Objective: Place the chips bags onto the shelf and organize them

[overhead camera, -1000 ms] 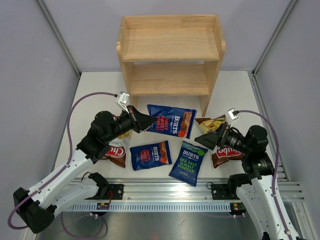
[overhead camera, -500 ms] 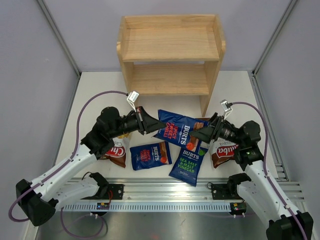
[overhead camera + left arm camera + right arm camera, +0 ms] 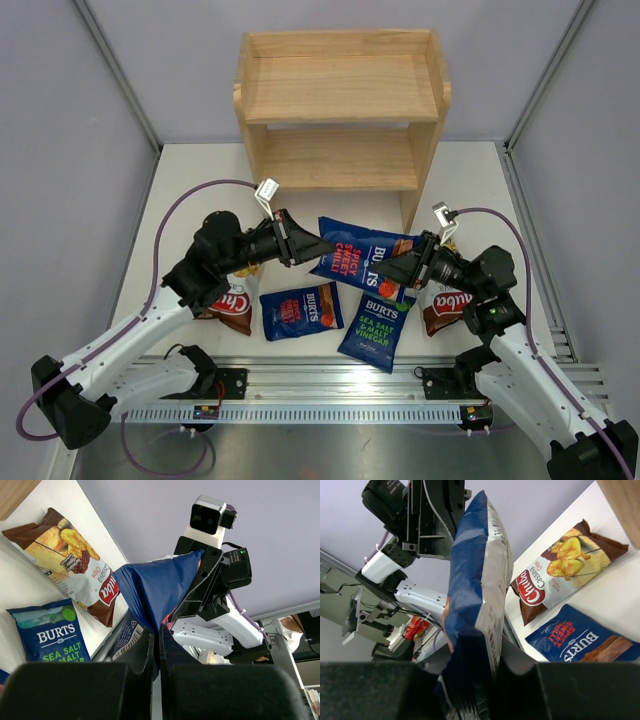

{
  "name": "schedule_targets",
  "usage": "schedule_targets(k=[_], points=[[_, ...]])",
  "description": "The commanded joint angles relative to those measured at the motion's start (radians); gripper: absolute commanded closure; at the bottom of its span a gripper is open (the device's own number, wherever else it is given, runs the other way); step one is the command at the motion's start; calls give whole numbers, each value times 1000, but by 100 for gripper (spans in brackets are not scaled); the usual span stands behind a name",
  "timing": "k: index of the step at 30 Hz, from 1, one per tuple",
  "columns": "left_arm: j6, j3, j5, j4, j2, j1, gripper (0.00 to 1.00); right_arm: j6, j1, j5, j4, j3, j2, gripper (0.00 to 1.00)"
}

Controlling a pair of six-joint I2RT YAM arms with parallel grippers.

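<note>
The shelf [image 3: 340,110] stands at the far side of the bench [image 3: 470,180]. Just in front of it a Burts bag [image 3: 362,262] is held up off the bench. The left hand [image 3: 322,246] pinches its left end and the right hand [image 3: 388,270] pinches its right. Four other bags [image 3: 302,310] lie around it.

Blue Burts bag [image 3: 362,258] held aloft before wooden shelf [image 3: 342,90].

A: Left gripper [image 3: 156,636]?
B: Pinching blue bag [image 3: 152,587] edge; right gripper [image 3: 201,562] clamps its far end.
A: Table [image 3: 15,587]?
B: Chuba bag [image 3: 70,565] flat, sea-salt Burts bag [image 3: 50,635] just beside it.
</note>
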Motion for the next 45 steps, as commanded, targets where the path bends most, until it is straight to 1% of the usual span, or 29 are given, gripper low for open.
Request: schedule_targets(k=[1,3,5,6,8,9,10,11,12,14,15,16,17,19,20,23,29,30,32,33,35,36,38,40,41,42,44,45], points=[[47,80,-15,-15,-14,-4,100,-15,10,47,2,30,-14,78],[76,106,-18,-36,-17,-4,100,-6,10,51,7,38,-14,81],[136,133,-63,-124,-20,-4,100,4,10,54,11,44,-17,85],[157,162,-82,-153,-22,-4,97,10,10,57,13,46,-17,86],[220,189,-168,-244,-32,-4,89,22,10,64,14,50,-20,87],[258,204,-198,-304,-37,-4,66,27,11,65,14,52,-22,87],[280,241,-279,-342,-46,-4,51,36,10,70,8,55,-22,89],[298,265,-323,-380,-49,-4,44,39,10,71,4,62,-22,89],[317,287,-369,-420,-55,-4,40,45,10,77,-12,69,-22,89],[360,350,-523,-529,-77,-2,21,51,10,94,-39,90,-19,90],[381,368,-576,-598,-87,-2,18,56,10,97,-61,98,-16,90],[392,399,-663,-626,-110,-2,13,59,11,113,-73,107,-13,90],[398,408,-711,-654,-123,-2,11,62,10,120,-87,131,-7,90],[427,419,-822,-723,-146,-2,3,79,11,156,-113,154,1,90],[435,423,-852,-749,-163,-2,1,85,10,166,-121,188,15,90],[484,404,-894,-842,-199,-2,1,132,11,226,-139,263,52,90],[550,295,-897,-889,-310,-2,1,289,10,392,-109,401,147,89],[553,251,-897,-882,-349,-2,1,310,10,459,-102,414,159,89],[570,197,-889,-855,-393,-2,1,364,10,522,-87,447,197,89],[582,146,-892,-821,-416,-2,1,405,10,574,-67,458,214,89],[585,100,-901,-801,-463,-2,1,432,13,614,-47,503,272,89],[590,83,-901,-786,-474,-2,1,444,14,658,-46,524,291,89],[588,33,-900,-771,-492,-2,1,444,30,700,-50,593,347,89],[585,9,-888,-758,-491,-2,1,438,48,786,-81,668,381,89],[587,9,-883,-767,-479,-2,1,444,74,826,-93,682,407,88],[585,12,-883,-772,-474,-2,1,450,91,923,-101,694,418,87],[588,9,-892,-775,-476,-2,1,446,132,1022,-146,740,456,87],[590,8,-889,-777,-480,-2,1,438,167,1104,-157,759,473,88]])
